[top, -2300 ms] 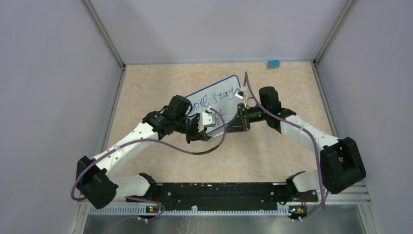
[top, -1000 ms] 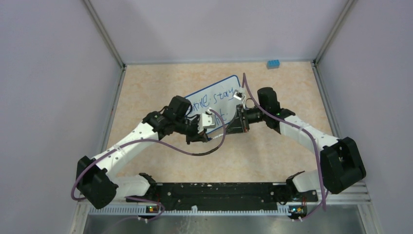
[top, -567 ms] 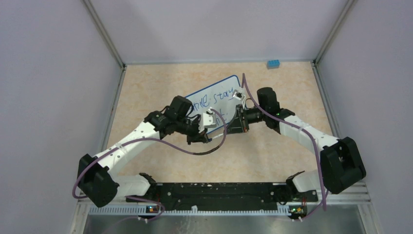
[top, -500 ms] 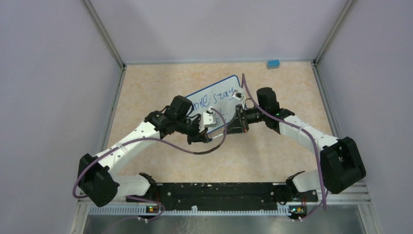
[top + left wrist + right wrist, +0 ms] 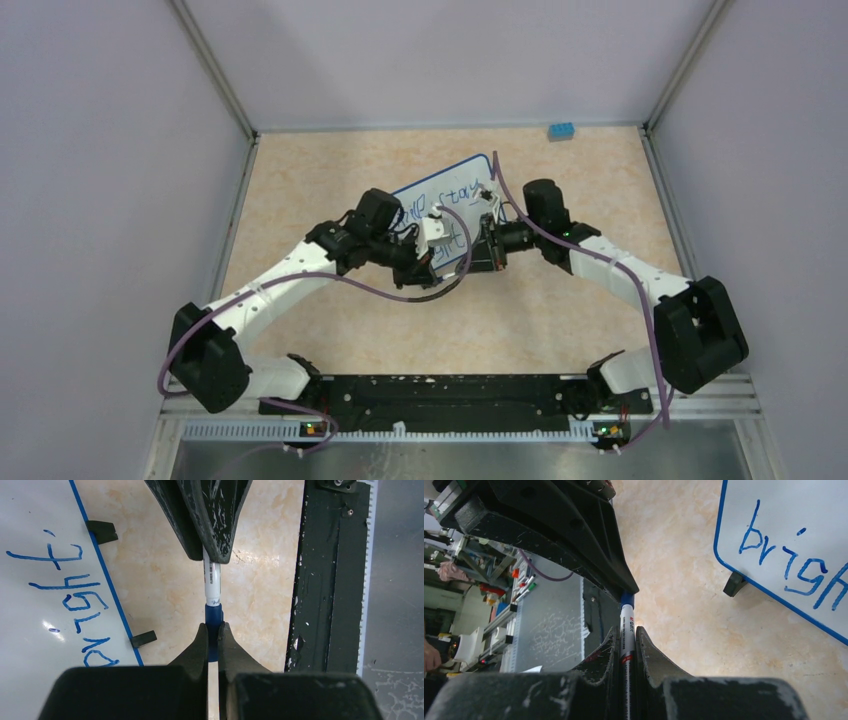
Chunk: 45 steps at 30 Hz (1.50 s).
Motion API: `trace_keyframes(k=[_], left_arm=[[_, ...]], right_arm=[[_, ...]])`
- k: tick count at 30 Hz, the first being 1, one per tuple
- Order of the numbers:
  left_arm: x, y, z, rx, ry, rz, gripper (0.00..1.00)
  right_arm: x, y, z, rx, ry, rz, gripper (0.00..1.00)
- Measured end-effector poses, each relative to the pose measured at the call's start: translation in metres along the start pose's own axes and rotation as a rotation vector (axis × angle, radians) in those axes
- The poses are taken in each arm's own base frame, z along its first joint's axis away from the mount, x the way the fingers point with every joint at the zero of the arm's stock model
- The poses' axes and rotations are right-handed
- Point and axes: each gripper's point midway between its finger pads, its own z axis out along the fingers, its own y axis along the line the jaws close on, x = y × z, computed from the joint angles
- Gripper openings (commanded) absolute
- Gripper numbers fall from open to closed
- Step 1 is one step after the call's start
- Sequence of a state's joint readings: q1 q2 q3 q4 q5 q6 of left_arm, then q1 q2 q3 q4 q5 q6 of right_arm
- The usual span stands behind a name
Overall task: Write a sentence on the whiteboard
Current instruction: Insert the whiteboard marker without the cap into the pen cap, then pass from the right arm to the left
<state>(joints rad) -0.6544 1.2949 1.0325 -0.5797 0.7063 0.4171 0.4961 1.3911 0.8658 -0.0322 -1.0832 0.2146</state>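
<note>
Our left gripper (image 5: 213, 630) is clamped on the blue cap (image 5: 213, 616) and our right gripper (image 5: 626, 632) on the marker (image 5: 212, 582), tip to tip. The whiteboard (image 5: 462, 183) sits mid-frame from overhead, just behind them. In the right wrist view's upper right, we read "brigh" of the sentence (image 5: 791, 562).

Arms meeting mid-table, left gripper (image 5: 213, 635) and right gripper (image 5: 625, 645) nose to nose on one marker (image 5: 212, 580), barring the whiteboard (image 5: 460, 180) near edge (black feet (image 5: 101, 530) there too), open tabletop (image 5: 300, 190) either side, blue block (image 5: 561, 130) far-right.
</note>
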Motion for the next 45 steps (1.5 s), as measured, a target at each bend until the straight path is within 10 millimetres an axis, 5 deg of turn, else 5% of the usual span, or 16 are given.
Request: trace_keyframes(k=[8, 14, 23, 30, 36, 45], left_arm=[[-0.008, 0.014, 0.004, -0.019, 0.025, -0.051, 0.01], [-0.011, 0.019, 0.003, -0.038, 0.038, -0.072, 0.35], [-0.068, 0.034, -0.027, -0.088, -0.122, -0.015, 0.63], [-0.067, 0.049, -0.062, -0.112, -0.196, -0.064, 0.69], [-0.052, 0.022, -0.059, -0.002, -0.191, -0.084, 0.68], [-0.034, 0.014, -0.052, 0.043, -0.161, -0.112, 0.56]], right_arm=[[-0.007, -0.010, 0.003, 0.033, -0.025, -0.008, 0.00], [-0.010, -0.012, 0.005, 0.036, -0.039, 0.008, 0.00], [-0.037, -0.016, -0.002, 0.045, -0.130, 0.016, 0.00], [-0.050, -0.010, -0.006, 0.022, -0.170, 0.022, 0.00], [-0.055, 0.000, -0.007, -0.014, -0.176, 0.014, 0.00], [-0.050, 0.016, -0.003, -0.078, -0.144, 0.001, 0.00]])
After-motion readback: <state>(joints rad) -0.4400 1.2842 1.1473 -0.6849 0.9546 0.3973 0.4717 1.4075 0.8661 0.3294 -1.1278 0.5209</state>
